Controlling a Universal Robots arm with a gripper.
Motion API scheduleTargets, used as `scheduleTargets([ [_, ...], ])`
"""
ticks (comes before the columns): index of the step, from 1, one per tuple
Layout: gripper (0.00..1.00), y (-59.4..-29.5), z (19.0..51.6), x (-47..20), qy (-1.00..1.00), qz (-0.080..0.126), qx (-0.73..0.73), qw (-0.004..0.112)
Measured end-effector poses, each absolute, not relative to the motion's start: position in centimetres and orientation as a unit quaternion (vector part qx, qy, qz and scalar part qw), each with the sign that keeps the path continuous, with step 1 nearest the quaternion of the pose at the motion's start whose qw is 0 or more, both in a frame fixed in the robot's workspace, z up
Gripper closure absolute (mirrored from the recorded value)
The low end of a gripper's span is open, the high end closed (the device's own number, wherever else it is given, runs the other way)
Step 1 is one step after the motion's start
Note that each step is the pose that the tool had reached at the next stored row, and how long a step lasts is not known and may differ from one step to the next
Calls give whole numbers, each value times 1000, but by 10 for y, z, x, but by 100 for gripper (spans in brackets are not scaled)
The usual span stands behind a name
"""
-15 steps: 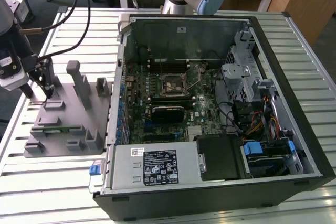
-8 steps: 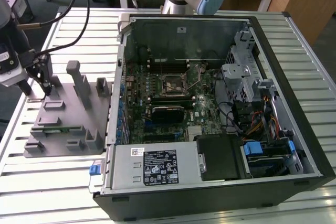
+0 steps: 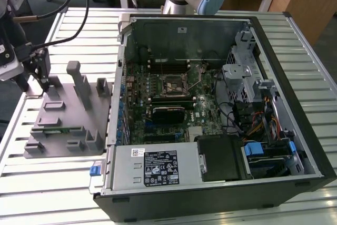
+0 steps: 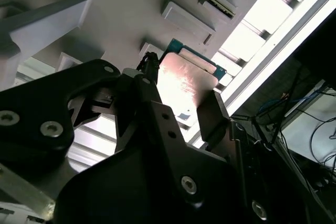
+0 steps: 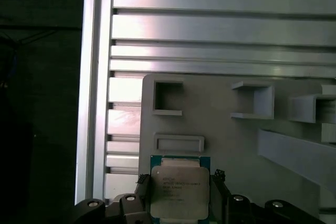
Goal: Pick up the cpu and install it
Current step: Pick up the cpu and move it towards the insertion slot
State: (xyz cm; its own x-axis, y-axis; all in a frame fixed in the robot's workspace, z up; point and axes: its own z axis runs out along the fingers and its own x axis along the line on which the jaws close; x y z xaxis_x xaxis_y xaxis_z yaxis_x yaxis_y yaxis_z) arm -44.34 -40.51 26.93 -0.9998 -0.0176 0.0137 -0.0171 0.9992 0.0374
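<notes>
The cpu (image 5: 179, 192) is a flat square chip with a silvery top and a thin green rim. It sits low over the corner of the grey fixture plate (image 5: 226, 145). My gripper (image 5: 181, 184) is shut on it, with one black finger (image 5: 144, 184) against each of two opposite sides. In the second wrist view the cpu (image 4: 186, 85) shows its shiny top between the fingers (image 4: 212, 114). In the exterior view my gripper (image 3: 43, 82) stands over the far corner of the fixture plate (image 3: 63, 122), on the exterior view's left, well away from the motherboard socket (image 3: 174, 85).
An open computer case (image 3: 295, 130) lies on the slatted aluminium table (image 3: 47, 183), with the motherboard, a drive cage and cables inside. Upright grey posts (image 3: 81, 80) and small holders rise from the fixture plate. The table edge runs just beyond the gripper.
</notes>
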Motion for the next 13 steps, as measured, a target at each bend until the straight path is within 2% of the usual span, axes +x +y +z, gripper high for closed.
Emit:
scheduleTargets([
  [13, 46, -404, 293, -443, -1000, -19, 9, 7],
])
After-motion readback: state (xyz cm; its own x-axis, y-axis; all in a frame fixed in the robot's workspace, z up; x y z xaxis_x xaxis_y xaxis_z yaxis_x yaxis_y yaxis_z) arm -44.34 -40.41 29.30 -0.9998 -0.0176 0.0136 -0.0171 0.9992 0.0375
